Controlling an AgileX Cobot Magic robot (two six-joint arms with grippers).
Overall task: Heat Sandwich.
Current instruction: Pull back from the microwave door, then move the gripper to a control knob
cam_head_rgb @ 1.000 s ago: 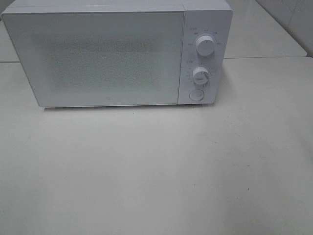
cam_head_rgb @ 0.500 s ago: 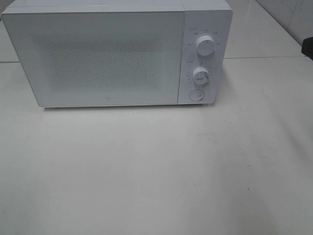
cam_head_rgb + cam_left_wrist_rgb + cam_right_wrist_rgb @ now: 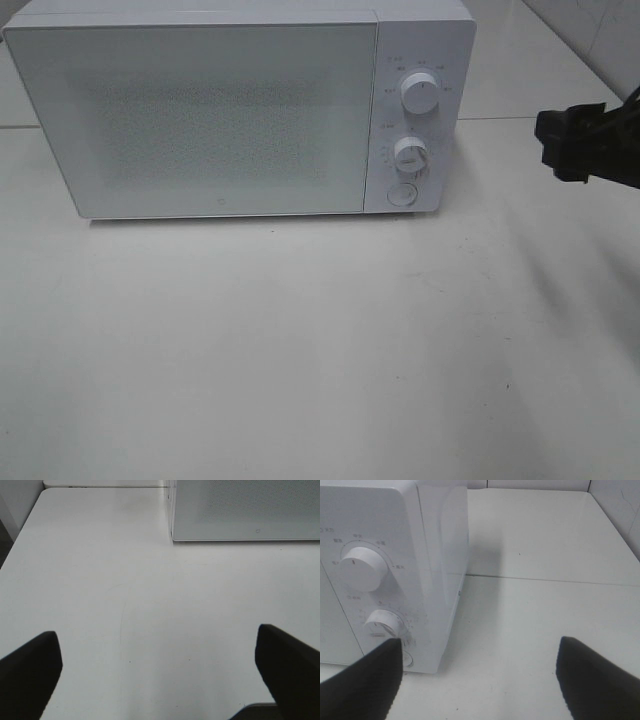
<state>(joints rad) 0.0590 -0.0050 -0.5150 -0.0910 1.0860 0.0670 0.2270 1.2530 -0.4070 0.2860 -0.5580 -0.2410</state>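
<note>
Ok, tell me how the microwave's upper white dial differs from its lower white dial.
The upper round white dial looks larger than the lower round white dial. The upper dial has a few spaced labels around it; the lower dial is ringed by fine tick marks. Both are round, white and sit on the white microwave's control panel.

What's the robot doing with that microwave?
Nothing is being held right now. The microwave sits on the table with its door shut. The right gripper hangs open on the side of the knobs, touching nothing. The left gripper is open too, over the table in front. No sandwich is in view.
</note>
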